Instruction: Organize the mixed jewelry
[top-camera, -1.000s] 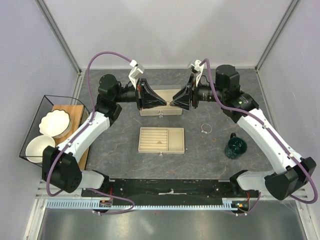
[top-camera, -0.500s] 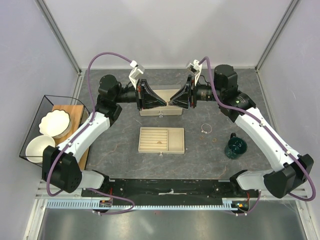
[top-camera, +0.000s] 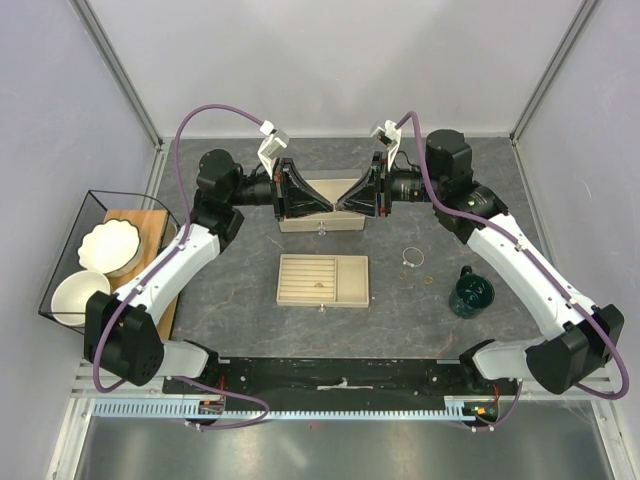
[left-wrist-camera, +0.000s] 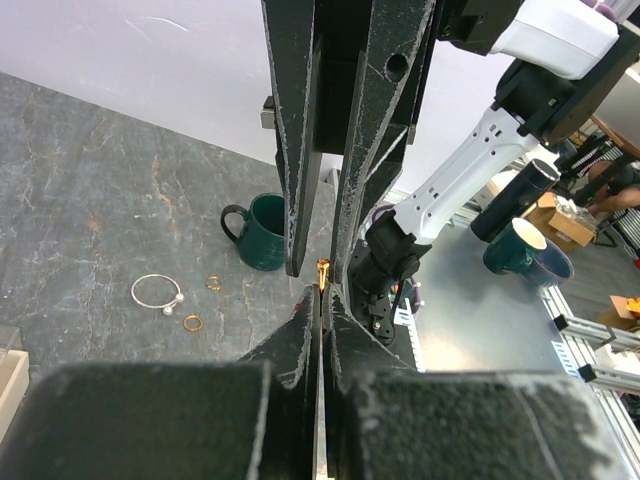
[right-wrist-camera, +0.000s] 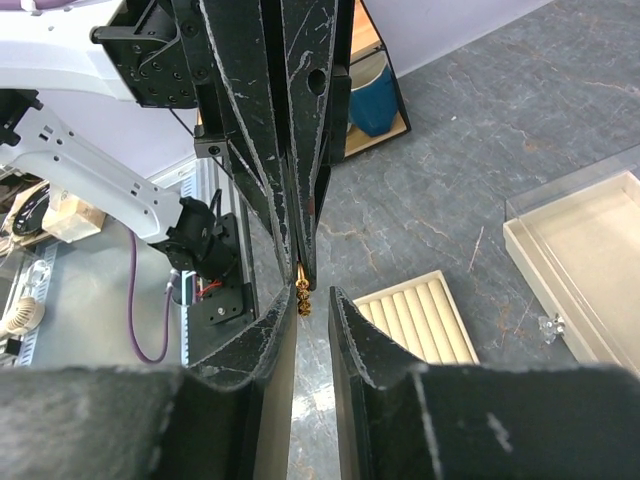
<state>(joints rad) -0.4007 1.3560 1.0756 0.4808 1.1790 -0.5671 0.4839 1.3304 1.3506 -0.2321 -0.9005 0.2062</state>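
Note:
My left gripper (top-camera: 332, 204) is shut on a small gold ring (left-wrist-camera: 322, 270), held in the air over the back of the table. My right gripper (top-camera: 344, 204) meets it tip to tip; its jaws stand open on either side of that ring, which also shows in the right wrist view (right-wrist-camera: 303, 289). A thin silver hoop (top-camera: 411, 257) lies on the table to the right. The left wrist view shows the hoop (left-wrist-camera: 157, 291) with two loose gold rings (left-wrist-camera: 214, 283) (left-wrist-camera: 192, 323) beside it. The beige slotted tray (top-camera: 322, 279) lies at the table's middle.
A shallow beige box with a clear lid (top-camera: 320, 222) lies under the two grippers. A dark green mug (top-camera: 471, 294) stands at the right. A wire rack with two white bowls (top-camera: 95, 262) on a wooden board stands at the left edge.
My right gripper has moved a little left toward the left gripper's tip, and its fingers now flank the gold ring. The left arm has stayed still.

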